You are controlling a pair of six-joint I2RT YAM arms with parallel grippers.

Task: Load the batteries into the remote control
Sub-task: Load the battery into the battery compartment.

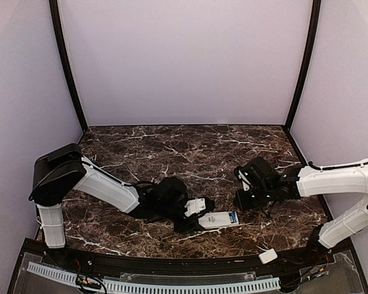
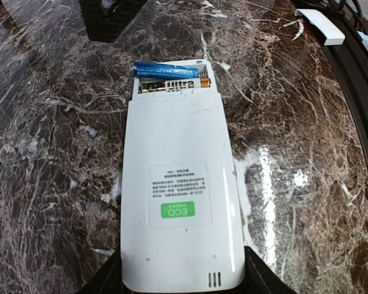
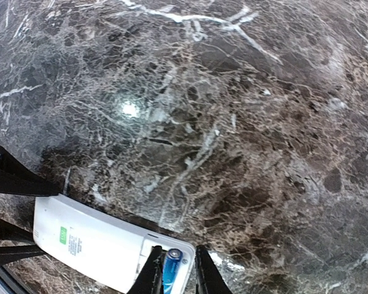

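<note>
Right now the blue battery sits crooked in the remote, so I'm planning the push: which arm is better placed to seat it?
Right. The right gripper hangs over the compartment end, straddling the blue battery; the left gripper is busy clamping the remote control's other end.

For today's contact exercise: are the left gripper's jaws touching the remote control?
Touching. In the left wrist view the remote control sits clamped in the left gripper: both jaws press its side edges, no gap.
</note>
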